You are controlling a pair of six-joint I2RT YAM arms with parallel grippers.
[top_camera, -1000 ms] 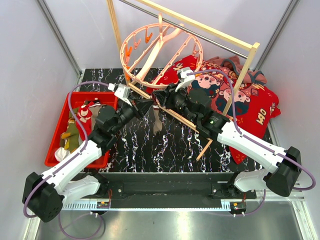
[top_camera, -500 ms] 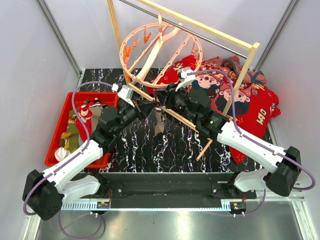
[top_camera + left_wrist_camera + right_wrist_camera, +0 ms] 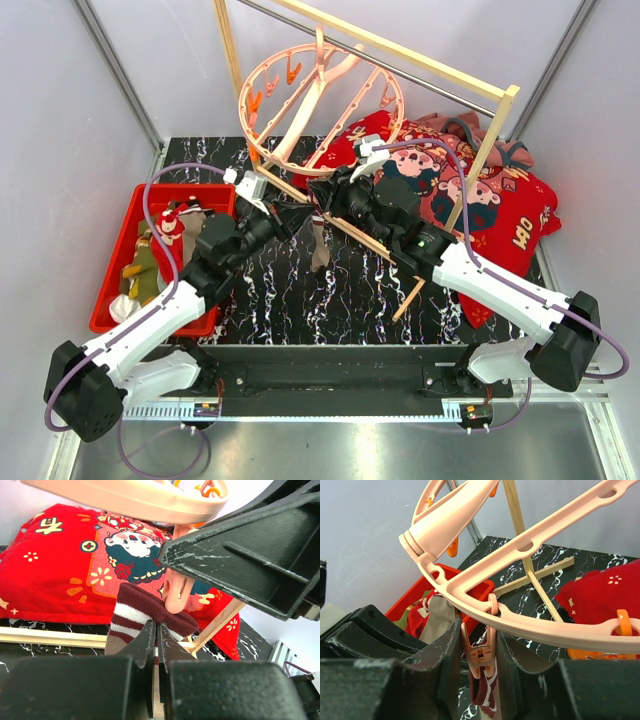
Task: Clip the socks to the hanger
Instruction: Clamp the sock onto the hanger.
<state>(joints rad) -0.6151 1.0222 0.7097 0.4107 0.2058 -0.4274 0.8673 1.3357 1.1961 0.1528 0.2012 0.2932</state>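
Sock (image 3: 134, 616), cuff pinched in the closed left gripper (image 3: 156, 630) at the tip of the clip (image 3: 481, 655) that the right gripper (image 3: 480, 647) squeezes on the hanger (image 3: 545, 625), could miss the mouth and fall if the hanger swings or that squeeze slips.

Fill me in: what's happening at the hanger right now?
The left gripper is shut on the cuff of a maroon-and-white striped sock, holding it up to a pink clip that hangs from the hanger ring. The right gripper pinches that clip between its fingers. The clip's tip meets the cuff, but whether it has bitten is unclear. More socks wait in the red tray.
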